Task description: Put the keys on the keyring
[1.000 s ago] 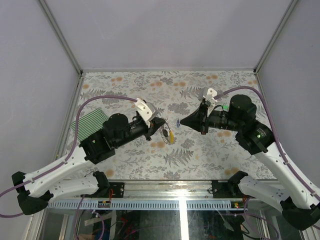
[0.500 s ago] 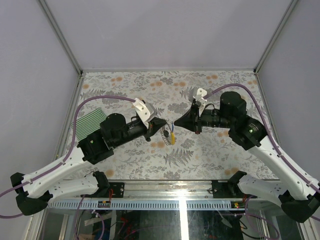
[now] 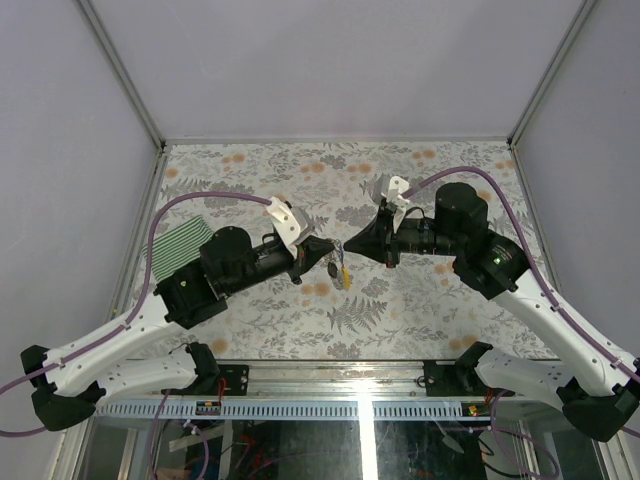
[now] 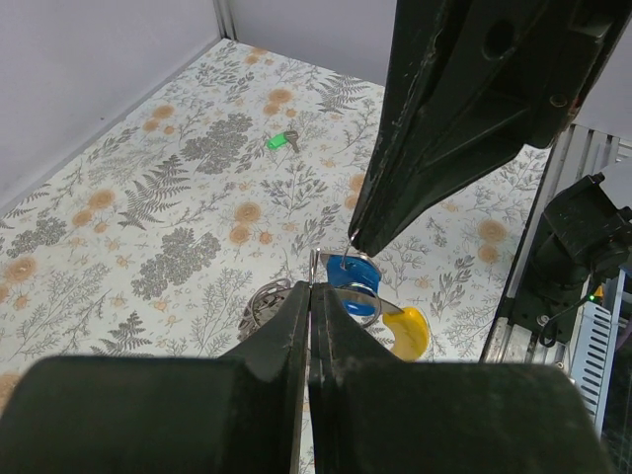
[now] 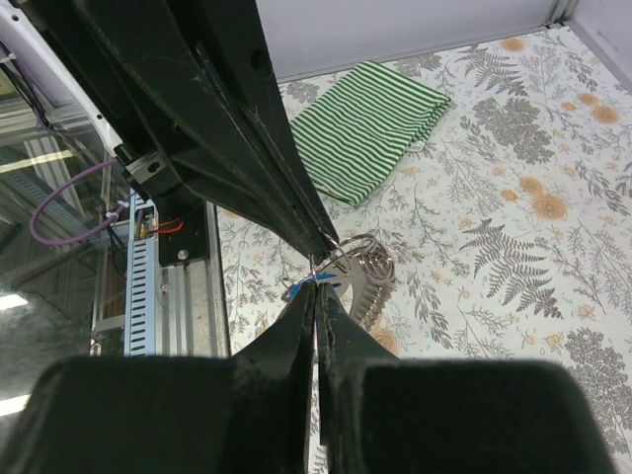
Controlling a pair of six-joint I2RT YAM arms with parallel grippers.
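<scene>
Floral table point(image 3: 300, 320), green key point(image 4: 281, 141) (left wrist only)

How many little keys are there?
2. The blue key is up in the air, right by the keyring. The green key lies alone on the table, farther off. More may be hidden.

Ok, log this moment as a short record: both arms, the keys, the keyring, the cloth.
left fingers: shut, pinching the keyring
right fingers: shut on the blue key, tip to tip with the left fingers
yellow tag: on the keyring, just past the blue key
green key: lying on the table, apart, untouched
striped cloth: flat on the table, off to the side
progress: green key not on the keyring; blue key threaded or not, cannot tell
</scene>
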